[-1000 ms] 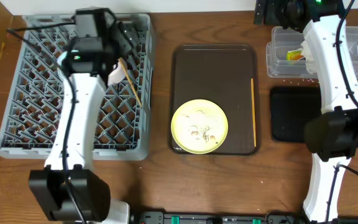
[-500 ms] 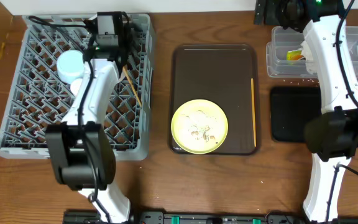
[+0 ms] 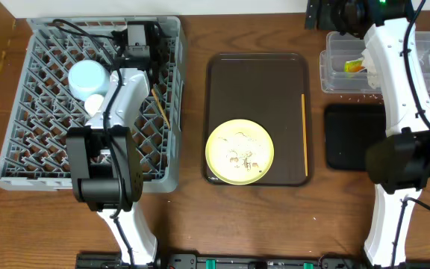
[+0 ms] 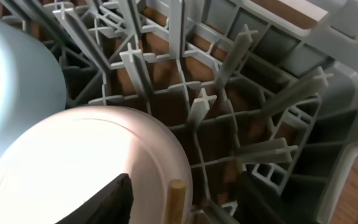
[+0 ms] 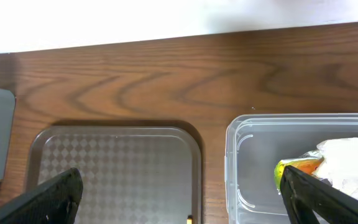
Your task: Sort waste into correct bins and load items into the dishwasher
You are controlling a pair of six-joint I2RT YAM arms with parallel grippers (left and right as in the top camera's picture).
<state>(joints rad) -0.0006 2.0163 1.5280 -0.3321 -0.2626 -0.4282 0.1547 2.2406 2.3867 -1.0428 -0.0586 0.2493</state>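
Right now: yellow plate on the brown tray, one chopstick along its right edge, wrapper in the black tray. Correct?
No: the wrapper lies in the clear tub, not the black tray; the overhead view shows it. The yellow plate on the brown tray and the chopstick along its right edge are right.

— What do the arms look like?
— Both are alike. The left arm (image 3: pixel 118 101) and the right arm (image 3: pixel 396 71) have long, smooth white shells linked by chunky, rounded matte-black joints.
— Any wiring?
— Thin black cables (image 3: pixel 77 28) loop off the left arm's black wrist block. A small green light (image 3: pixel 381 2) glows at the right arm's black top end.
— And the claws?
— The right claw (image 5: pixel 188 198) has dark, wedge-shaped fingers (image 5: pixel 51 198). The left claw (image 3: pixel 142 36) is black too, and its wrist camera shows two black fingertips (image 4: pixel 114 202).
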